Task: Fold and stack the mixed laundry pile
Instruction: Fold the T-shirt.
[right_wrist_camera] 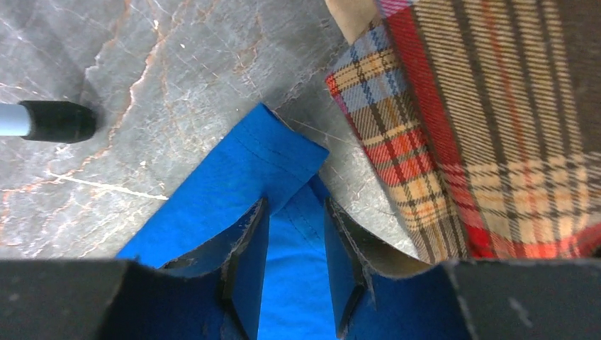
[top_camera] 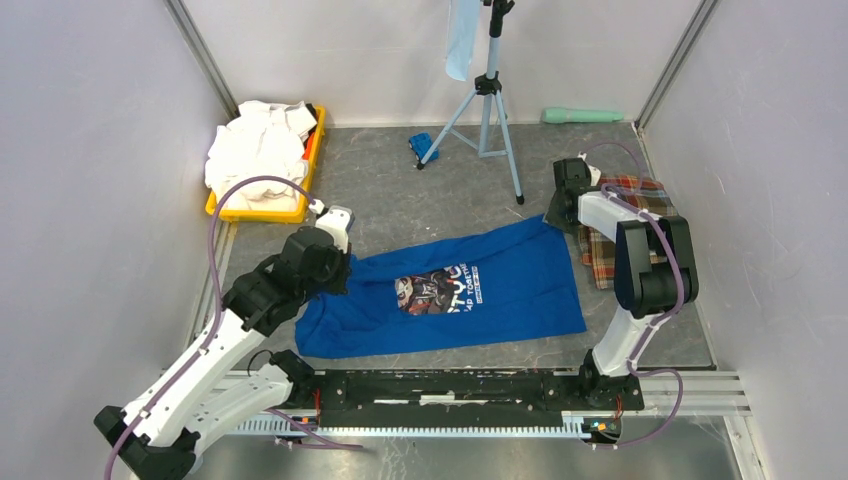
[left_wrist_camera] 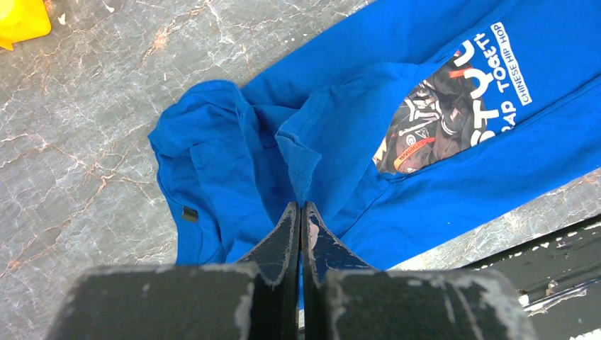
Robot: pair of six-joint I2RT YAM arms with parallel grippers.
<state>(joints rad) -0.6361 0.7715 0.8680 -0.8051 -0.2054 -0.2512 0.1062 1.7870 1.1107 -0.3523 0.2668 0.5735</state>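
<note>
Pinching blue T-shirt, left claw outstretched.

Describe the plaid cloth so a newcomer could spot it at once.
Find the blue T-shirt spread across the middle of the table. Just past its far right corner lies the plaid cloth. It is the only checked fabric in view: crossing red, tan and blue-grey stripes.
</note>
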